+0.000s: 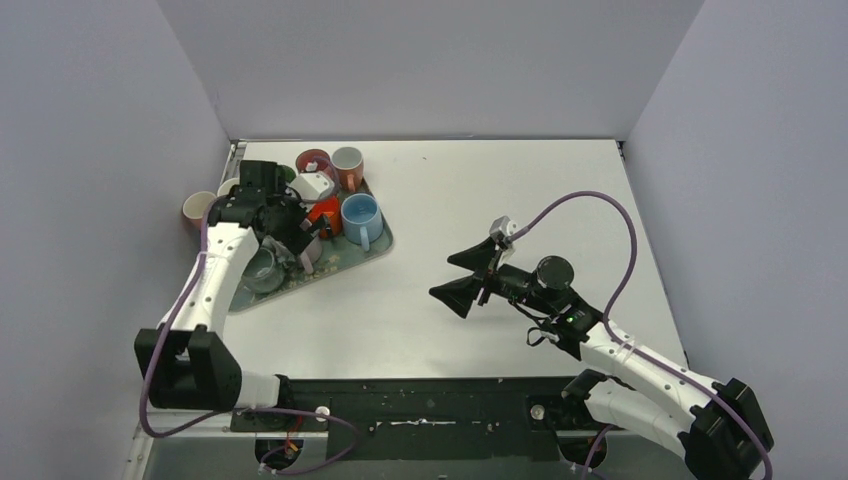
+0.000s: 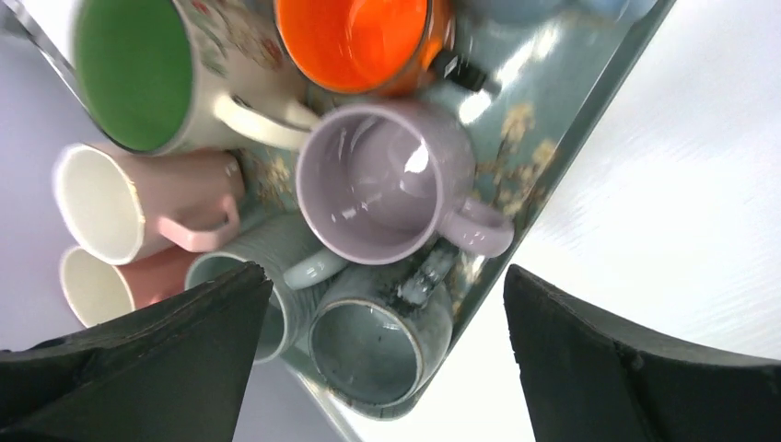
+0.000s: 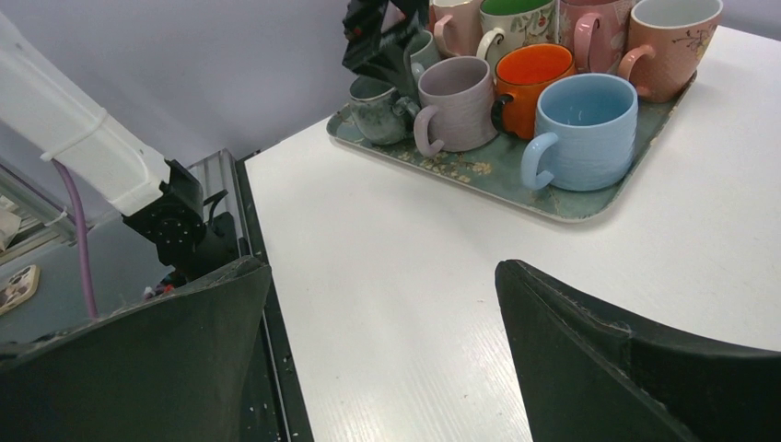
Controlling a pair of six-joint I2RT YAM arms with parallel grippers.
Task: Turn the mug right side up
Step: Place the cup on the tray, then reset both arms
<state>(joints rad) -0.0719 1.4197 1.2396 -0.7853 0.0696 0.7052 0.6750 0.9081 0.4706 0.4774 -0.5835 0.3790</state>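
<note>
A grey-green floral tray [image 1: 345, 262] holds several mugs. Every mug mouth I can see faces up. My left gripper [image 1: 295, 240] hangs open and empty over the tray's near left part. In the left wrist view it [image 2: 387, 276] spans a speckled grey-blue mug [image 2: 373, 345], just below a lilac mug [image 2: 378, 180], touching neither. An orange mug [image 2: 355, 37] and a green-lined mug [image 2: 138, 69] stand beyond. My right gripper [image 1: 442, 275] is open and empty above bare table, well right of the tray, and faces it [image 3: 382, 267].
A light blue mug [image 1: 360, 215] stands at the tray's right corner [image 3: 580, 124]. Pink mugs [image 2: 138, 198] crowd the tray's left side by the table's left edge. Grey walls enclose the table. A black strip runs along the near edge [image 1: 420, 400].
</note>
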